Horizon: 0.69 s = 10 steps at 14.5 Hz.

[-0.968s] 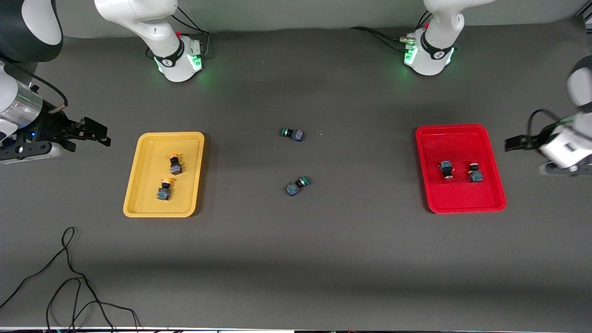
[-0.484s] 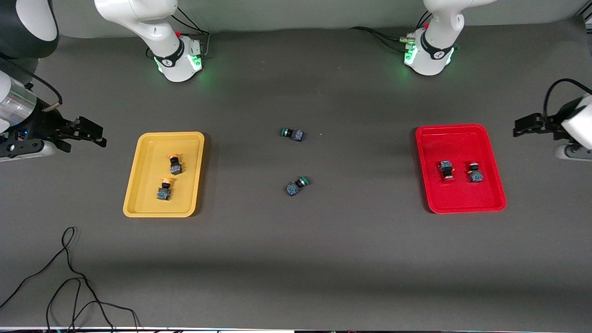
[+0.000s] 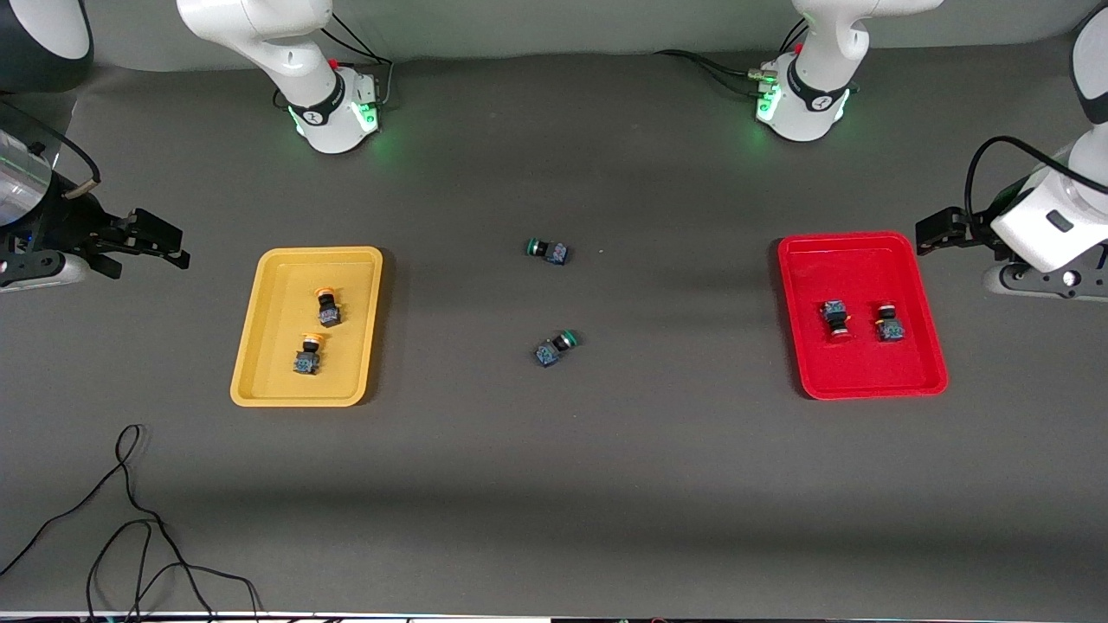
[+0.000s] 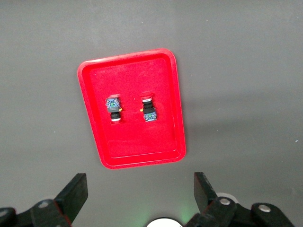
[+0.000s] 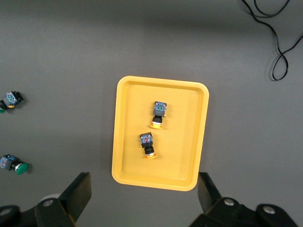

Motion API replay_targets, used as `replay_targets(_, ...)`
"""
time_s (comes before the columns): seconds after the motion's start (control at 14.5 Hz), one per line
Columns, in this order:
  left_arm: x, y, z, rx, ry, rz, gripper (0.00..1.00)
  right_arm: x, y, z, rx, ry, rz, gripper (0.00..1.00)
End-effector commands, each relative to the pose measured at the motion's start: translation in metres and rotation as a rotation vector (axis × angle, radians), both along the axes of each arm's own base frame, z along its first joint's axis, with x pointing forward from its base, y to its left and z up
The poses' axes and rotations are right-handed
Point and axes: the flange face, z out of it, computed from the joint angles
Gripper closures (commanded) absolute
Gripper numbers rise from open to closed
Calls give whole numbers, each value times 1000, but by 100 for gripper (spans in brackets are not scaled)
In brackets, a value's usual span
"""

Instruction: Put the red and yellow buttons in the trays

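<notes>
The yellow tray (image 3: 277, 285) holds two yellow-capped buttons (image 3: 327, 307) (image 3: 307, 356). The red tray (image 3: 866, 268) holds two red-capped buttons (image 3: 835, 319) (image 3: 887, 323). My right gripper (image 3: 169, 243) is open and empty, in the air beside the yellow tray, off its outer end. My left gripper (image 3: 933, 234) is open and empty, in the air beside the red tray's outer corner. The left wrist view shows the red tray (image 4: 137, 142), both red buttons (image 4: 113, 109) (image 4: 148, 109) and the open left gripper (image 4: 139, 194). The right wrist view shows the yellow tray (image 5: 180, 156), both yellow buttons (image 5: 159, 114) (image 5: 147, 144) and the open right gripper (image 5: 144, 194).
Two green-capped buttons (image 3: 548, 251) (image 3: 555, 347) lie on the dark mat between the trays; they also show in the right wrist view (image 5: 10, 99) (image 5: 12, 163). A loose black cable (image 3: 130, 510) lies near the front edge at the right arm's end.
My right gripper has drawn a little away from the yellow tray. My left arm has swung about beside the red tray. Both stay open. The buttons and trays have not moved.
</notes>
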Motion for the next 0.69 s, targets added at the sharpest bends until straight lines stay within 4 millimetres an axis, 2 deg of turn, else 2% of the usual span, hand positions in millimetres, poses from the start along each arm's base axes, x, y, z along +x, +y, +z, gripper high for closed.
replay_targets(0.0,-9,1,14,-11,-3,8,0,1,3,6,-8,7,-49,0)
replay_targets(0.62,-9,-1,15,-13,-4,-7,0,6,4,11,-11,9,-46,0)
